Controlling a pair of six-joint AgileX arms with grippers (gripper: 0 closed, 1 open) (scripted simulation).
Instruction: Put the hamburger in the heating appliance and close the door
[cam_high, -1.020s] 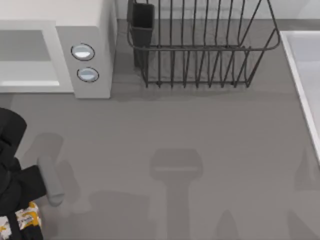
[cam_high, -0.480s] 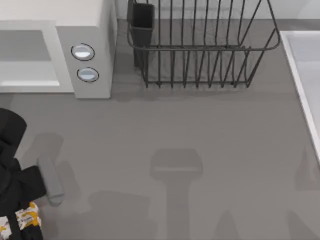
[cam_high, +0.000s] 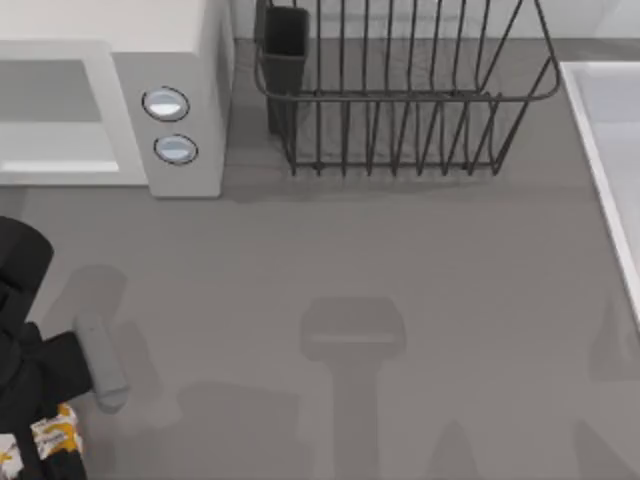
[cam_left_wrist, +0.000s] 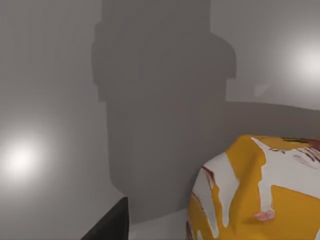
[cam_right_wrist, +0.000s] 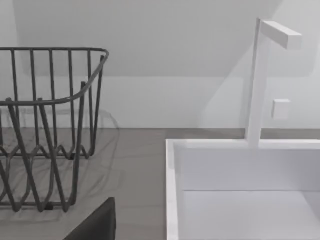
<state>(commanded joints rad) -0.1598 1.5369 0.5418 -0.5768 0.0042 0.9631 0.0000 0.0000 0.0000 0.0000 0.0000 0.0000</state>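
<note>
from above, the left arm sits at the lower left corner of the table, black, with its left gripper low over the surface. the hamburger is there between the dark fingers, white with orange-yellow patches, so the gripper is closed on it. the heating appliance stands at the upper left with its grey cavity uncovered and two knobs on the panel. a black wire dish rack is beside it, and a white sink at the right edge.

on the left wrist camera, the hamburger is very close over the grey table, with one dark finger beside it.

on the right wrist camera, i see the dish rack, the sink and a white faucet. if the right gripper is open or closed, i cannot tell.
</note>
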